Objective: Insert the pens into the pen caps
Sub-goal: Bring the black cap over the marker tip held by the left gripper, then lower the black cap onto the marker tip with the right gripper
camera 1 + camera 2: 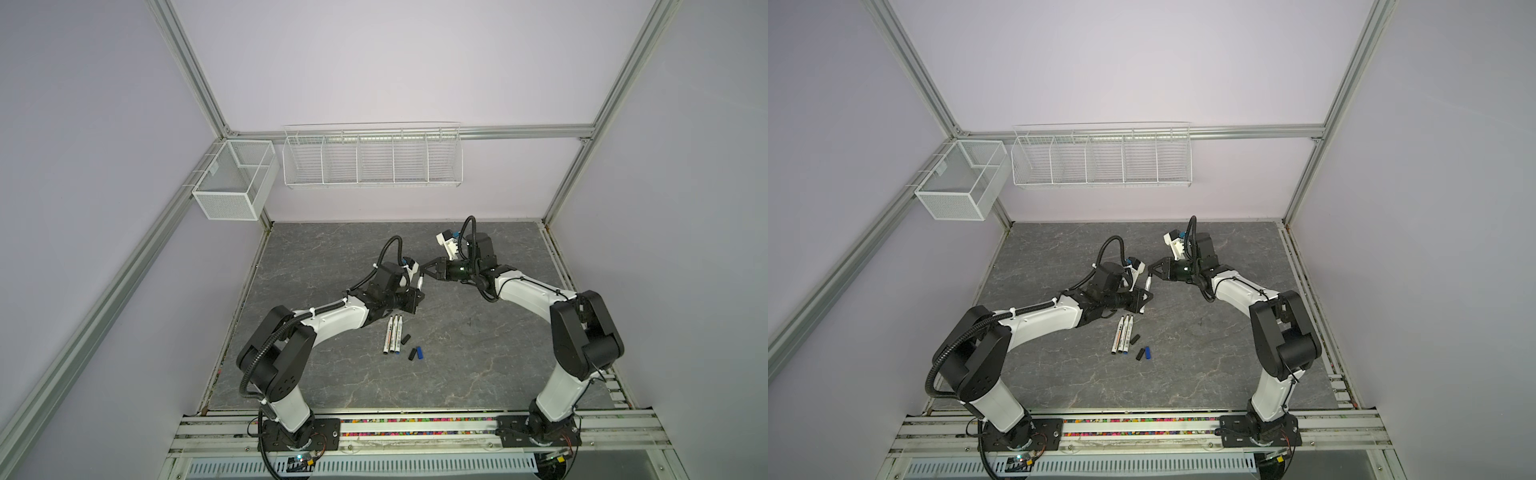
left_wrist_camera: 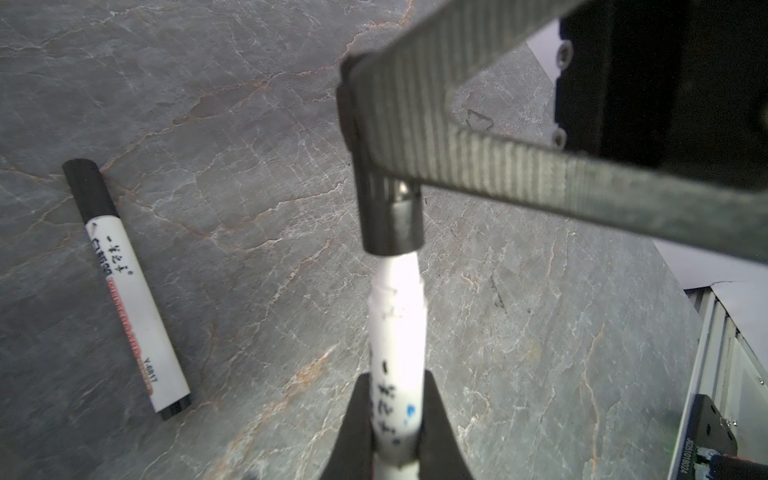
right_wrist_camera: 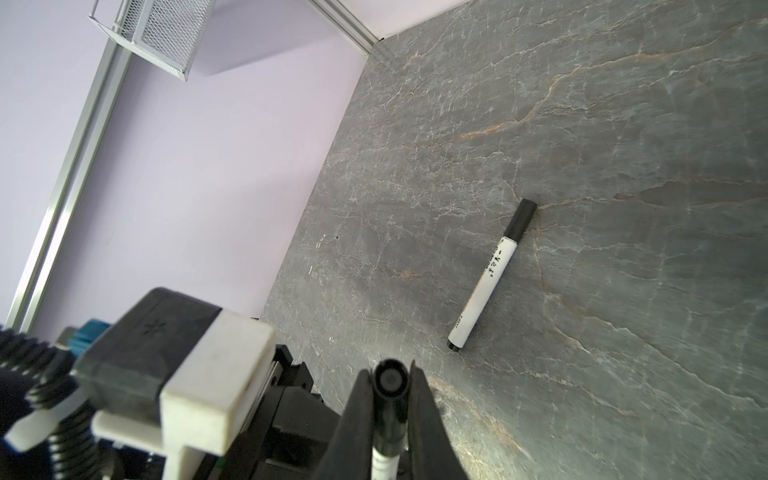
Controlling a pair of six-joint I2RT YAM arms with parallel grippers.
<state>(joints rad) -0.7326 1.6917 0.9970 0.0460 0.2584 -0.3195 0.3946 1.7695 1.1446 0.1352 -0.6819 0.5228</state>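
Above the middle of the desk [image 1: 478, 353], the left tool [image 2: 395, 424] is pinching a white pen [image 2: 397, 332] low on its printed barrel, fingers pressed in on both sides, w/ the tip end pointing toward the wrist cam's side. The right tool [image 3: 388, 382] is clamping a black cap [image 2: 392, 220] btw its fingers and holding it end-on over that pen's tip. In the left wrist view the cap's mouth is sitting over the tapered nose, w/ a short stretch of white neck showing below it, so it is not fully seated. In both top views the two tools are meeting nose to nose above the desk. Out from there, a capped pen [image 2: 124, 286] is lying flat on the desk, apart from both tools. Nearer the arm bases, three uncapped pens [image 1: 392, 334], one w/ a blue end, are lying side by side. A loose black cap [image 1: 405, 339] is lying just beside them. A second black cap [image 1: 412, 354] and a blue cap [image 1: 420, 352] are lying next to each other a bit further on.
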